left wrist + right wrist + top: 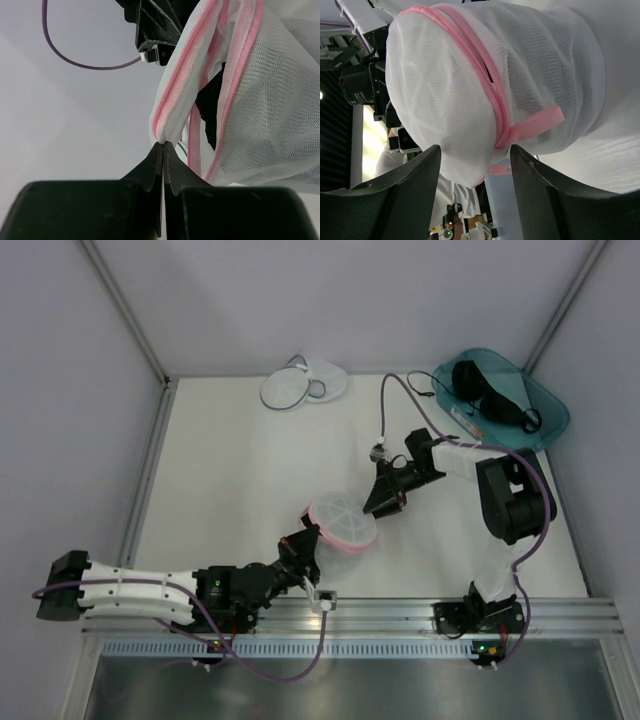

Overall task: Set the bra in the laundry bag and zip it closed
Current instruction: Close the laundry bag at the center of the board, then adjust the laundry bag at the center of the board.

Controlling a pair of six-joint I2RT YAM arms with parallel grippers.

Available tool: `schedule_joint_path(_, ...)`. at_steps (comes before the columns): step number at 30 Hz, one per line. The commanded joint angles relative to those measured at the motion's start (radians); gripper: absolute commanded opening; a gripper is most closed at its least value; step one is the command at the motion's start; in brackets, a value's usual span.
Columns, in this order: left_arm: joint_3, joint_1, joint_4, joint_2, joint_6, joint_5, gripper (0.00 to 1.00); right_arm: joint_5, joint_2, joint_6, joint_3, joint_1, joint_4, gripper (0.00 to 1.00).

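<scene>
The bra (490, 392) is seen lying in the teal bin (548, 412) at the table's (230, 480) far right corner. Another bag (285, 390) is laid flat at the far edge, well apart from both arms. The pink-rimmed laundry bag (445, 85) is held up near the front, its zip edge pinched by the pressed-together left claw (163, 145). The right claw (475, 150) is spread, with that bag's end just beyond it; contact cannot be told.
</scene>
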Motion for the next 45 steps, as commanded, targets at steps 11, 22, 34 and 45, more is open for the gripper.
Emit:
schedule_joint_path(11,-0.023,-0.006,0.026,-0.032,0.007,-0.004,0.0,-0.02,-0.047,0.153,0.001,0.069,0.227,0.28)
schedule_joint_path(22,0.176,-0.004,-0.444,-0.095,-0.255,-0.162,0.58,0.063,-0.174,0.277,-0.05,0.039,0.277,0.0)
schedule_joint_path(34,0.765,0.445,-1.082,0.208,-1.119,0.515,0.79,0.152,-0.24,0.497,-0.14,0.039,0.522,0.0)
schedule_joint_path(45,0.722,1.116,-0.948,0.514,-1.589,1.335,0.6,0.115,-0.257,0.552,-0.2,0.033,0.686,0.0)
